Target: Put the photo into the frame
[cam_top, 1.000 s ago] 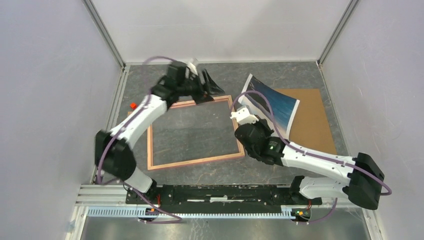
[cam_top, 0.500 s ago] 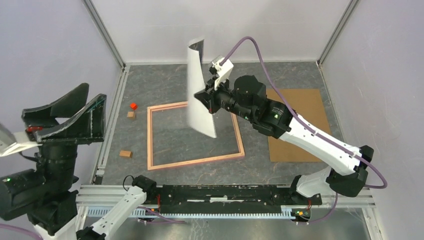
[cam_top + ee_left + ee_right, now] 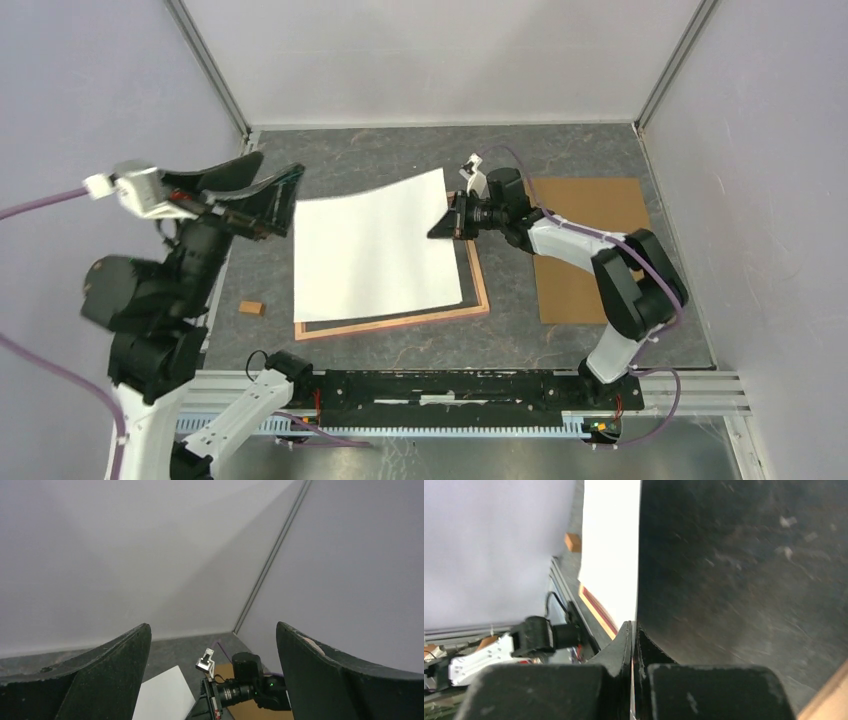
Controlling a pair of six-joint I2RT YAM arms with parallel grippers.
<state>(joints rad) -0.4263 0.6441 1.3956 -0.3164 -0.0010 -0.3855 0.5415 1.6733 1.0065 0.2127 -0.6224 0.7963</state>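
The photo [image 3: 375, 245], white back up, spreads across the centre of the top view over most of the frame [image 3: 400, 325], whose lower and right rails show; a brown backing board [image 3: 620, 205] lies to the right. The right gripper [image 3: 447, 224] is clenched on the photo's right edge; the left gripper [image 3: 275, 170] is raised at centre left, released and holding nothing; a small wooden block [image 3: 252, 308] sits lower left.

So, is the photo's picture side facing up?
No, the photo shows its plain white back as it lies over the frame.
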